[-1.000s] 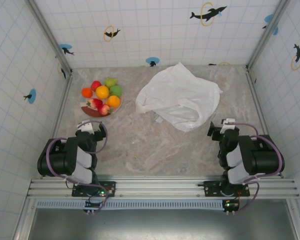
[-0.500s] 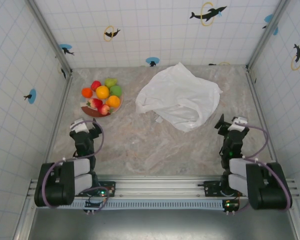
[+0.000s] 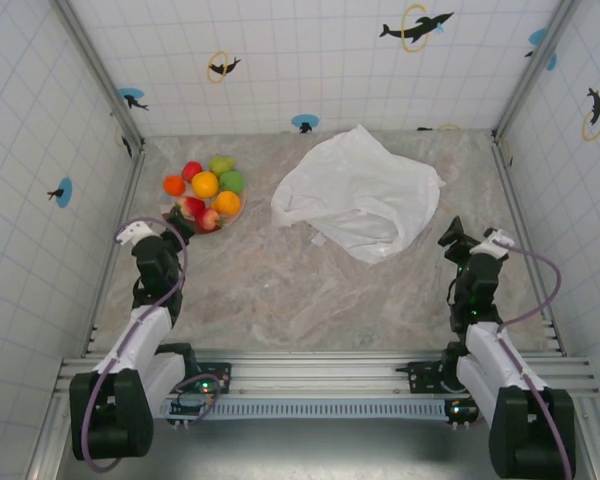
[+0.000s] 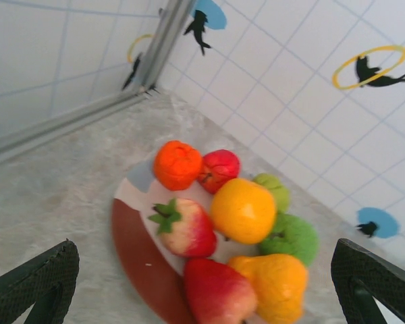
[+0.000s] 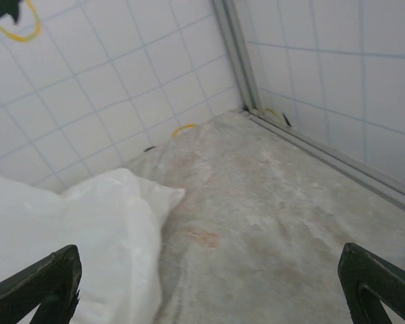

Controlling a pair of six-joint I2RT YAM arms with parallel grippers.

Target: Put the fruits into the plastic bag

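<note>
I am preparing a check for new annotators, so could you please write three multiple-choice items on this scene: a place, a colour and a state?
1. Where are the fruits? A. on the plate, left of the plastic bag; B. inside the bag; C. scattered on bare table.
2. What colour is the round fruit in the pile's middle? A. blue; B. yellow-orange; C. purple.
3. How do the left gripper and right gripper stand? A. shut on a fruit; B. shut on the bag; C. open, holding nothing.
Answers: 1 A, they sit piled on the plate; 2 B, the left wrist view shows it plainly; 3 C, both wrist views show jaws wide apart, gripping nothing.
</note>
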